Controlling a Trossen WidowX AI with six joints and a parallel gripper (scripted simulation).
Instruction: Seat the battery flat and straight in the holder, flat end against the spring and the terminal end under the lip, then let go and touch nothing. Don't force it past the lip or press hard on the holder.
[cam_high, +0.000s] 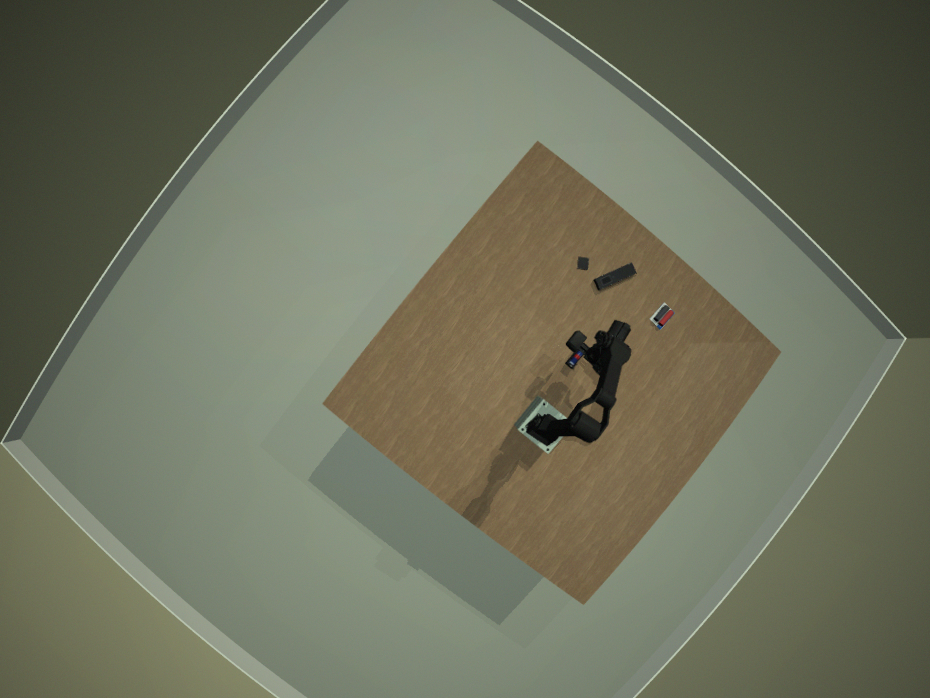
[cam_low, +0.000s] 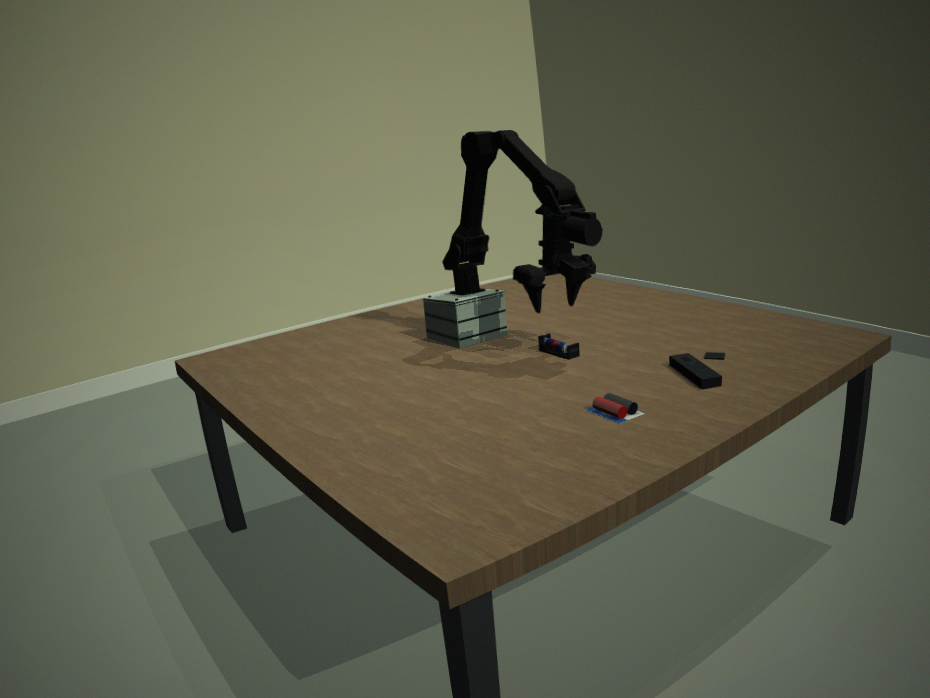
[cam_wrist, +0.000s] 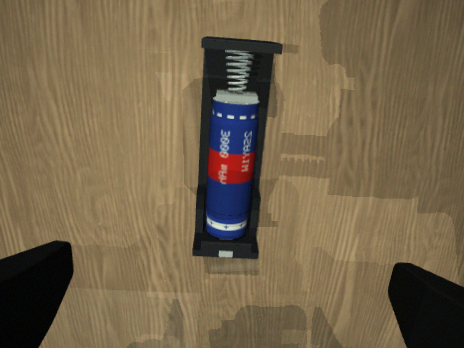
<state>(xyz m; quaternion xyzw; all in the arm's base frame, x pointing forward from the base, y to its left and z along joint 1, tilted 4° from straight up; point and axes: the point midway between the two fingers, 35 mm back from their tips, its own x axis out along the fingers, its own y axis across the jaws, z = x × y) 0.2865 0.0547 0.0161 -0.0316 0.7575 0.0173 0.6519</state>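
The blue battery (cam_wrist: 231, 200) (cam_low: 555, 343) (cam_high: 575, 358) with a red band lies in the black holder (cam_wrist: 242, 45) (cam_low: 573, 351), lengthwise and nearly in line with it. In the wrist view its flat end meets the metal plate of the extended spring (cam_wrist: 239, 70) at the top. Its plus-marked end is close against the lip end wall (cam_wrist: 226, 247) at the bottom; the terminal itself is hidden, so I cannot tell how far it sits under the lip. My gripper (cam_low: 555, 308) (cam_wrist: 234, 270) is wide open and empty, above the holder and touching nothing.
A red cylinder (cam_high: 666, 316) (cam_low: 609, 407) and a dark one lie on a blue-and-white card. A long black box (cam_high: 615, 277) (cam_low: 694, 371) and a small dark square (cam_high: 582, 263) (cam_low: 714, 356) lie farther off. The arm's pale base block (cam_low: 465, 319) stands beyond the holder.
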